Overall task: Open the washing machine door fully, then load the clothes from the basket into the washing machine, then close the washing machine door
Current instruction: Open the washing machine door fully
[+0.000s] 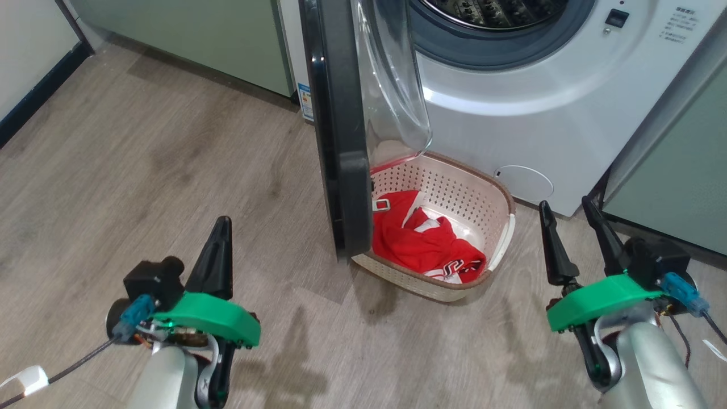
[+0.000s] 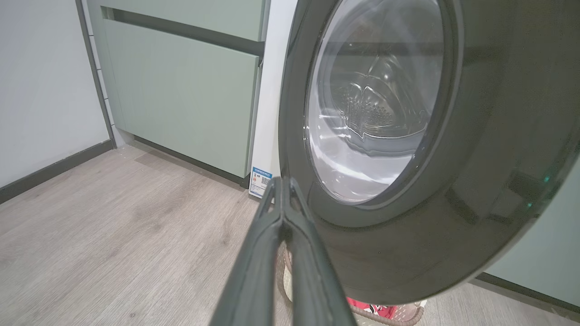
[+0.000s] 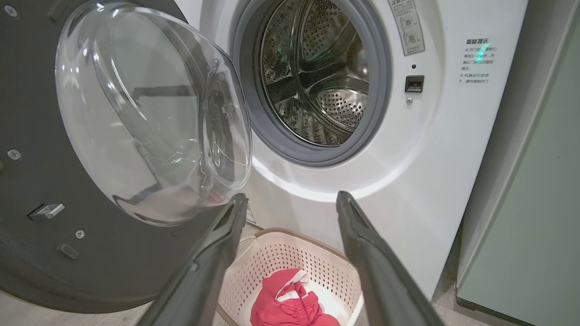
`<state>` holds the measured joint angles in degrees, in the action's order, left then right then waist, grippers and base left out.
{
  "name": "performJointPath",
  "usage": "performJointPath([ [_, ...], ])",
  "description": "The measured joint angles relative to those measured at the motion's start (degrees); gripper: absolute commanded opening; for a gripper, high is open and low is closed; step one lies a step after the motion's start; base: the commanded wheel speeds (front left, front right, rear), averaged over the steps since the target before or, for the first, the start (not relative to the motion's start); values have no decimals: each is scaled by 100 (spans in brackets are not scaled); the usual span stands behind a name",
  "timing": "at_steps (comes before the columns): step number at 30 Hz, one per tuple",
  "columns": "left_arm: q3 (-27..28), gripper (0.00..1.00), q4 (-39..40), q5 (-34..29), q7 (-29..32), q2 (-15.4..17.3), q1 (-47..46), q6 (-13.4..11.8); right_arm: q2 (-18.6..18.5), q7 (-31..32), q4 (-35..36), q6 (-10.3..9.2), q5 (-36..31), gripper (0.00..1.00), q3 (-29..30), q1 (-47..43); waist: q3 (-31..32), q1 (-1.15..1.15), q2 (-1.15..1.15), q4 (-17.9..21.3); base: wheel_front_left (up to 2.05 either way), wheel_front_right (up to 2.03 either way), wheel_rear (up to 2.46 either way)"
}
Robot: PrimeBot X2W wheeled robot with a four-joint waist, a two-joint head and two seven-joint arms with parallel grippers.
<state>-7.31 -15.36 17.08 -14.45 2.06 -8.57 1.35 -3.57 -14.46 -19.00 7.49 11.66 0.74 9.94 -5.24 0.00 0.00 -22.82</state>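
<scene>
Facing the washing machine door [image 1: 341, 142], swung out from the washing machine [image 1: 539, 125] and standing edge-on, ahead of and between the two pairs of fingers. Beyond the right fingertips and a little to their left, the basket [image 1: 454, 182] on the floor [image 1: 142, 170] against the machine's front, with its left side under the door's lower rim. Inside it, the clothes [image 1: 420, 238], bunched in a red heap. Right gripper [image 1: 566, 203] spread wide, holding nothing, well short of the basket. Left gripper [image 1: 222, 227] pressed together tip to tip, empty, near the door's outer face but apart from it. Left of the door from those fingers, pale green cabinets [image 2: 181, 90]
</scene>
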Motion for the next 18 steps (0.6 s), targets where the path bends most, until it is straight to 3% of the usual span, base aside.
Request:
performJointPath([
  [10,112,0,201,-2,0,0,-63,-1,1,0,-11,0,-1,100,1,5,-37,0,0,-26,0,0,0],
  [18,459,0,1750,-408,-1,20,-1055,8,1,0,-13,0,-9,100,2,12,-67,0,0,-72,0,0,0],
])
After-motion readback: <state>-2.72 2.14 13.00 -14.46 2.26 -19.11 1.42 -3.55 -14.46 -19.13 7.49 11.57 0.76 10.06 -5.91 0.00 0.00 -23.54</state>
